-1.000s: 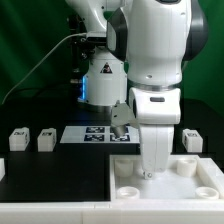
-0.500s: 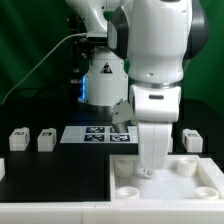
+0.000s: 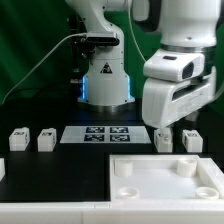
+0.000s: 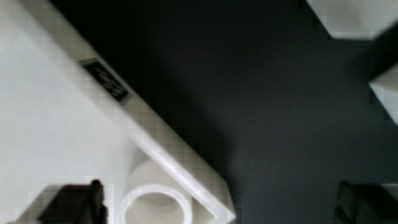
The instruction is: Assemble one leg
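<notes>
Several small white legs with tags stand on the black table: two at the exterior view's left [image 3: 18,139] [image 3: 46,140] and two at its right [image 3: 163,140] [image 3: 191,140]. The wide white panel [image 3: 150,160] with round holes lies in front. My gripper [image 3: 168,128] hangs above the table just behind the panel's back edge, close over the right-hand legs. In the wrist view the gripper [image 4: 217,203] is open and empty, its dark fingertips [image 4: 71,202] wide apart. The panel's corner [image 4: 54,120] and one round hole [image 4: 164,207] lie below it.
The marker board [image 3: 100,134] lies flat at the middle back of the table. The arm's base with a blue light [image 3: 105,85] stands behind it, with cables running off to the exterior view's left. Blurred white shapes [image 4: 356,10] sit at the wrist view's edge.
The arm has risen from the panel's inside and swung up and toward the exterior view's right. The leg it was covering at the right now shows. The parts have not moved.
</notes>
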Motion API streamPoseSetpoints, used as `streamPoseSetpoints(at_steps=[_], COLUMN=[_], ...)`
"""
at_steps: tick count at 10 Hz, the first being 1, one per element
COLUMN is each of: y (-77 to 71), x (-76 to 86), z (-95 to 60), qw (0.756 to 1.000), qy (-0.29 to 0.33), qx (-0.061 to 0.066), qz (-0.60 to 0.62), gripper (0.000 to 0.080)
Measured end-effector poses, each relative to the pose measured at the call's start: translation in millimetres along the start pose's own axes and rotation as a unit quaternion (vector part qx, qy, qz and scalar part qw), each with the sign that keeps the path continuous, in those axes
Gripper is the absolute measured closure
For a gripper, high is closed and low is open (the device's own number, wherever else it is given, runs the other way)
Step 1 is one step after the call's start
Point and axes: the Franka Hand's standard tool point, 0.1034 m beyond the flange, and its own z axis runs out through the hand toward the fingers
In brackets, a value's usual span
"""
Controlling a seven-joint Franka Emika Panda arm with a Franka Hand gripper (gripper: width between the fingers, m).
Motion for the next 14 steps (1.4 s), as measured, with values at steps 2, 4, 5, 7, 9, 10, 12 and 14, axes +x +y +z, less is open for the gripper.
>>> streamPoseSetpoints(at_steps=[2, 4, 5, 7, 9, 10, 12, 14], y=[-18.9, -30.2, -31.2, -32.0, -45.8, -48.9, -50.8, -47.3], x=[8.3, 12.3, 10.9, 8.5, 3.0, 6.6, 1.0, -1.0], z=[1.6, 11.8, 14.3, 13.9, 18.2, 16.0, 8.9, 13.3], qw=[0.987, 0.968, 0.968, 0.968, 0.960, 0.957, 0.932, 0.913], qy=[0.005, 0.022, 0.020, 0.000, -0.066, -0.108, -0.227, -0.305], qx=[0.022, 0.032, 0.033, 0.037, 0.049, 0.058, 0.095, 0.117], qz=[0.156, 0.247, 0.249, 0.248, 0.266, 0.261, 0.266, 0.244], gripper=[0.0150, 0.0150, 0.0150, 0.0150, 0.0150, 0.0150, 0.0150, 0.0150])
